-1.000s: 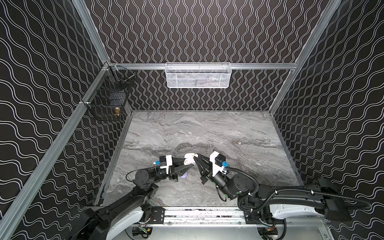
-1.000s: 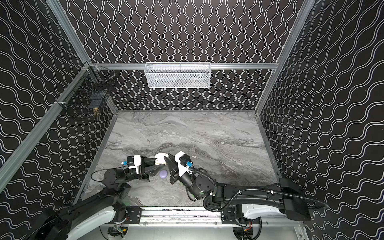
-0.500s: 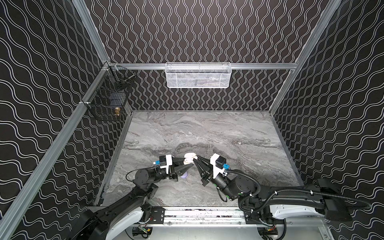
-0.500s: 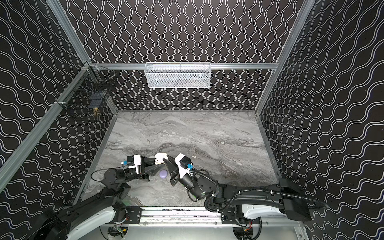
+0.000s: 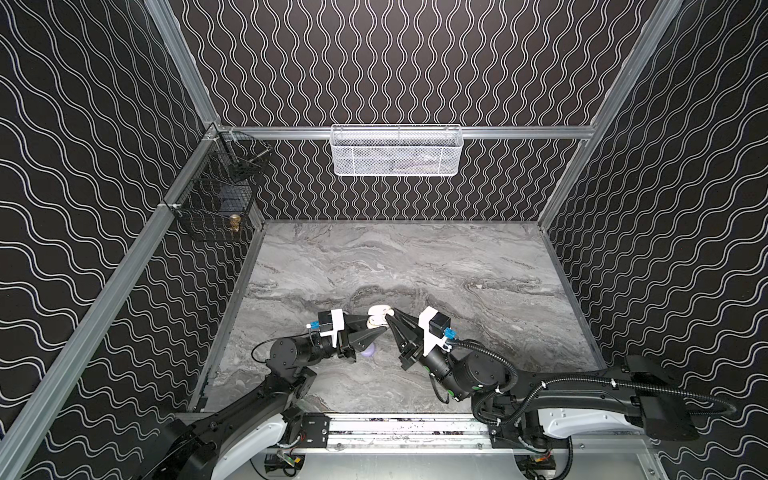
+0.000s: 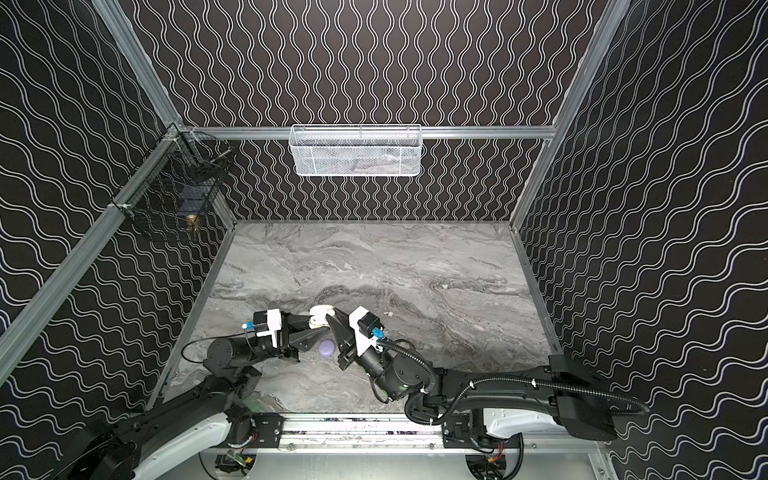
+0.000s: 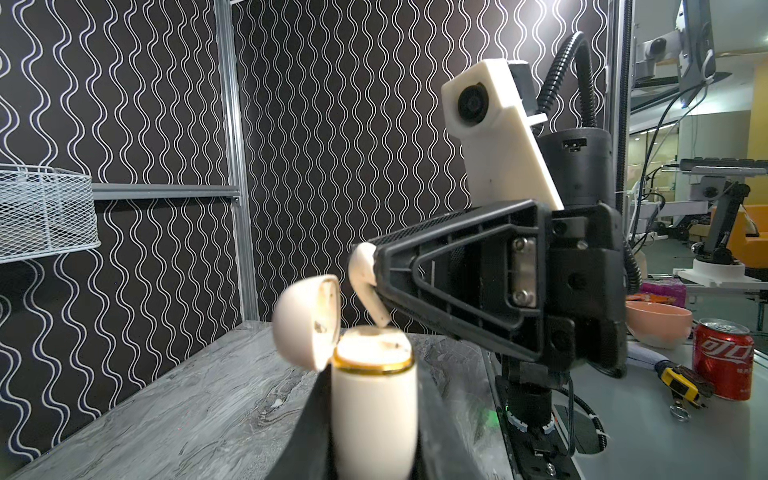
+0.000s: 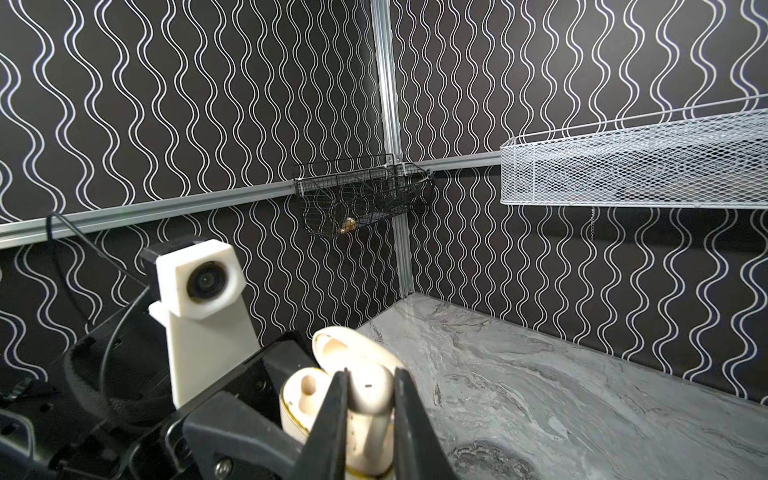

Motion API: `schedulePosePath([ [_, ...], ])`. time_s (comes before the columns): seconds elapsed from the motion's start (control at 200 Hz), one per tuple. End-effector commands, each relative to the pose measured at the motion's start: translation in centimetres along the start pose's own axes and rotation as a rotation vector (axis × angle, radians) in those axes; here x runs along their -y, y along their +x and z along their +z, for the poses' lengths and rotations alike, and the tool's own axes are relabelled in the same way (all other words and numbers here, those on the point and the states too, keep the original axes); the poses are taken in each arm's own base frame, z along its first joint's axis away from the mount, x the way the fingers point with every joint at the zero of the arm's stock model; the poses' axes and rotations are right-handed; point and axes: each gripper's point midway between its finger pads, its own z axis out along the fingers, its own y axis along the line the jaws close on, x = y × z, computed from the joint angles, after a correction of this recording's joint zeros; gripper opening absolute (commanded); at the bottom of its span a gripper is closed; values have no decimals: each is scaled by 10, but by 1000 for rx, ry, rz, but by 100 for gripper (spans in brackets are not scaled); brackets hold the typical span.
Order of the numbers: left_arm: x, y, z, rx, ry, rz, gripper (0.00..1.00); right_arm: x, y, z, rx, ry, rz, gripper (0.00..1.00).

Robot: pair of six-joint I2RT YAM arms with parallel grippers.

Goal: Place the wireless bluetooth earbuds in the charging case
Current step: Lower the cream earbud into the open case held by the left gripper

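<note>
Fingers point(image 8: 409, 419) of the right gripper point(image 8: 370, 376) are clenched on a white earbud point(image 8: 369, 397), folks, nipped near its head with the stem pointing down! That stem tip sits right at the open mouth of the charging case point(image 7: 374, 407), tilted a touch; whether it meets the rim, the left wrist view won't say. Not seated yet!

Over to the left gripper point(image 5: 371, 328): clamped hard on the cream case, one finger on each side, holding it upright. Lid point(image 7: 305, 324) is flipped open and leans away from the earbud. Right wrist view gives us one empty socket point(image 8: 309, 384) in the case top, just beside the earbud.

Wider view now: in both top views the two grippers meet tip to tip near the middle of the marble table point(image 5: 457, 270), left arm reaching in from 8 o'clock, right arm from 4 o'clock. Small lavender lump point(image 6: 326, 348) lies on the table at 6 o'clock of the case, between the two grippers. White mesh basket point(image 5: 397, 151) hangs on the back wall at 12 o'clock, black wire basket point(image 5: 218, 199) in the corner at 10 o'clock.
</note>
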Motion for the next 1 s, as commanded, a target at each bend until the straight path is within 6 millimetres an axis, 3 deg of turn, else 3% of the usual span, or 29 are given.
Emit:
schedulePosePath([
  [0.0, 5, -18, 0, 67, 14, 47, 0, -1, 7, 1, -21, -2, -27, 7],
  [0.335, 5, -19, -1, 72, 12, 45, 0, 1, 0, -1, 19, 1, -21, 7],
  [0.996, 2, -30, -3, 102, -25, 19, 0, -4, 18, -10, 32, -54, -70, 9],
])
